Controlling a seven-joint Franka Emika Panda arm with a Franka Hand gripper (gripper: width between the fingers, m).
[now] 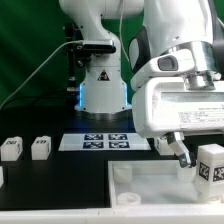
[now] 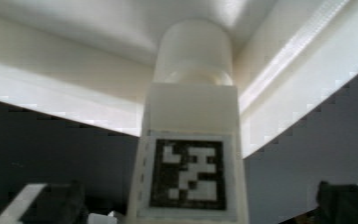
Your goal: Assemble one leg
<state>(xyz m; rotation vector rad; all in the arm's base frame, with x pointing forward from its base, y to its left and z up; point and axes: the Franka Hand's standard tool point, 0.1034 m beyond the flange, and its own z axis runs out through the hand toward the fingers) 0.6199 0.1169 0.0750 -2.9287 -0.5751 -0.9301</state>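
Observation:
A white leg (image 2: 194, 120) with a black-and-white tag stands between my gripper's (image 2: 194, 208) two dark fingers (image 2: 44, 203), with a gap on each side, so the gripper is open around it. Its far end points at the rounded corner socket of the large white panel (image 2: 51, 60). In the exterior view this leg (image 1: 211, 163) is at the right edge, just above the panel (image 1: 150, 190), with my gripper (image 1: 197, 156) around it. I cannot tell whether its end sits in a socket. Two more legs (image 1: 10, 148) (image 1: 41, 148) lie on the black table at the exterior view's left.
The marker board (image 1: 108, 141) lies in the middle of the black table in front of the arm's base (image 1: 102, 95). The arm's white wrist housing (image 1: 185, 95) fills the exterior view's upper right. A cable runs down at the back left.

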